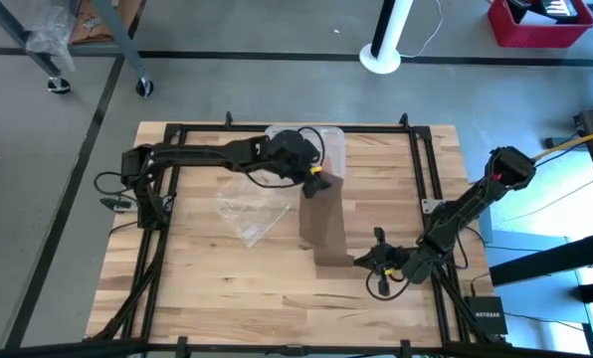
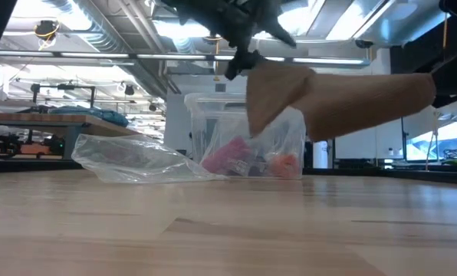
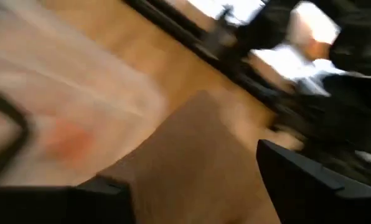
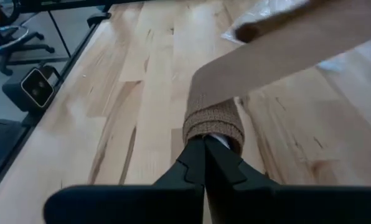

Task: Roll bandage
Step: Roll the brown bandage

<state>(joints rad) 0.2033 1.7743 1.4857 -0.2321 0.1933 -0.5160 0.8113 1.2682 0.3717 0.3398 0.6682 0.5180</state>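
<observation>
The wooden worktop carries a black frame around its edges, and both dark arms reach in over it. The bandage, a long dull brown strip, hangs stretched in the air above the middle of the worktop, running from the left gripper at the far end down to the right gripper nearer the front edge; in the low view it spans the upper part of the scene well clear of the wood. A clear plastic box with pink and orange contents stands behind the strip, and a crumpled clear plastic bag lies on the worktop just beside it, on the left arm's side. The left gripper's jaws stand spread, with the brown fabric lying between its two dark fingers. The right gripper's jaws are pressed together, pinching the small rolled end of the bandage at their tips.
</observation>
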